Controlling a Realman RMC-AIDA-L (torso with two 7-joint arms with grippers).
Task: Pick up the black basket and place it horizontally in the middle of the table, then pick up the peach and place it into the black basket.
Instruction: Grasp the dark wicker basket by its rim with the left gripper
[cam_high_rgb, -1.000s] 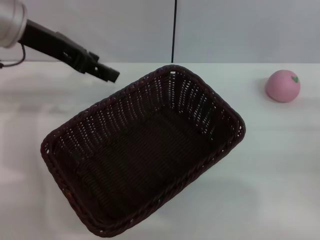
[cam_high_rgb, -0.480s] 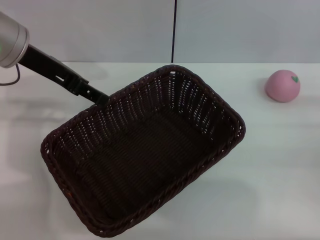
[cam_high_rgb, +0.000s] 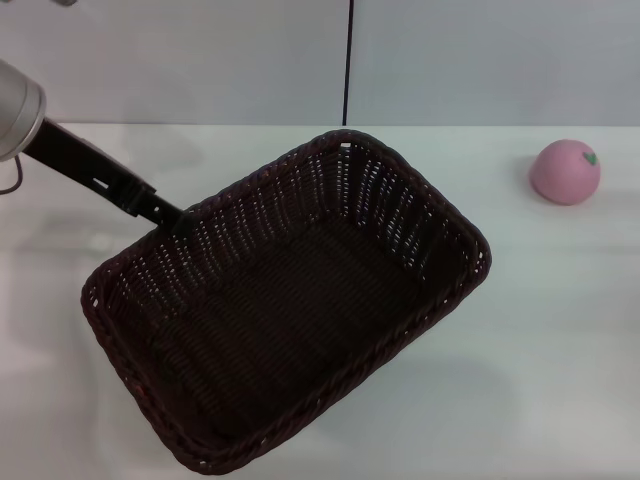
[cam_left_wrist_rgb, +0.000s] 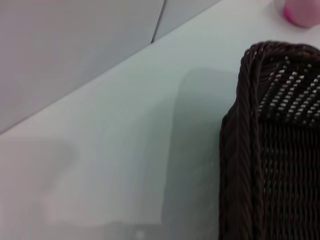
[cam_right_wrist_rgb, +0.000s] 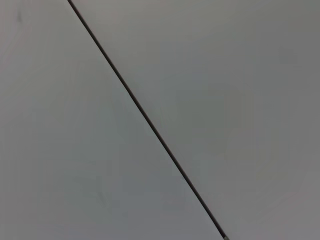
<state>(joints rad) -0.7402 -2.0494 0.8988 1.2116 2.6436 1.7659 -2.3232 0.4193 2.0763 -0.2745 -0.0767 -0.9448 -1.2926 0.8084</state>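
Black basket (cam_high_rgb: 290, 300), a dark wicker rectangle, is lying diagonally on the white counter (cam_high_rgb: 560, 330), one corner pointing toward the far wall and the opposite corner toward the near edge, so it is not yet sitting horizontally in the middle. Over the last second the left gripper (cam_high_rgb: 180, 222) has been descending from a position clear above the far-left rim, and its tip is now meeting the braided rim on that long side; whether the fingers are spread or closed cannot be told, since the weave is hiding them, and nothing shows a grip on the rim. The left wrist view is showing the basket's corner and outer wall close by, which suggests the arm is arriving at its grasp point. The basket itself has not shifted during this approach. The likely meaning is that the first step, seizing and turning the basket, is only beginning. Peach (cam_high_rgb: 565, 171) is resting untouched at the far right, well apart from the basket. The right gripper is not appearing in any view.
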